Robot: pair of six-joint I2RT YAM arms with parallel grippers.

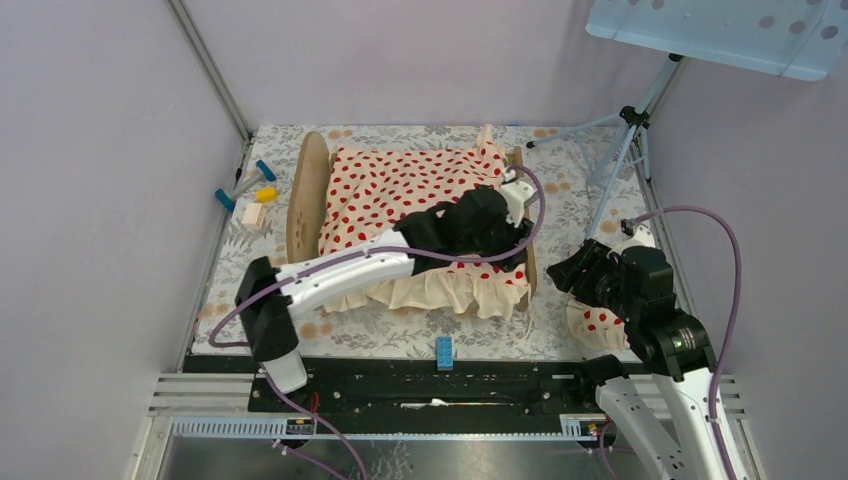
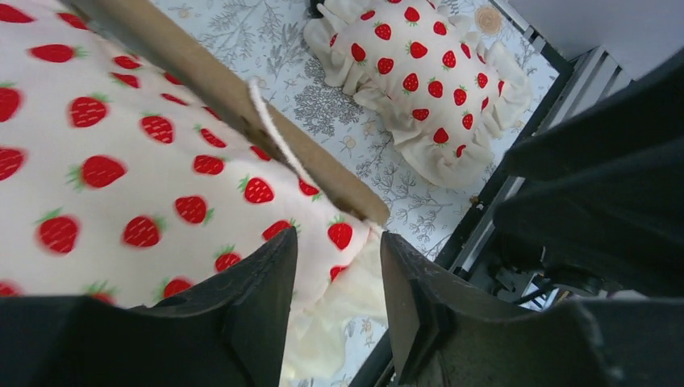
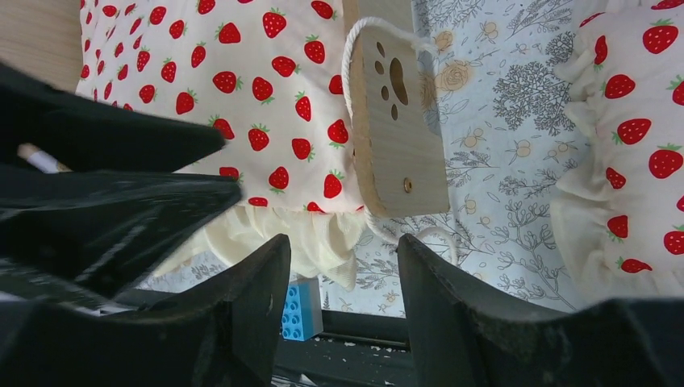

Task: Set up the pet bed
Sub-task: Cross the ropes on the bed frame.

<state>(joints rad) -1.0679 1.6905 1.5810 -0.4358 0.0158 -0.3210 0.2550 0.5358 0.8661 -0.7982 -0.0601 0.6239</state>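
Above pet bed (image 1: 305,195) right end, left tool (image 2: 339,242) spread (blanket (image 1: 400,185) overhanging edge), right tool (image 3: 343,246) spread beside pillow (image 3: 637,129)

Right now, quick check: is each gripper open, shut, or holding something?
Left gripper: open, fingers apart, holding nothing.
Right gripper: open, fingers apart, holding nothing.

White-black arms (image 1: 345,272), purple cables (image 1: 690,208)
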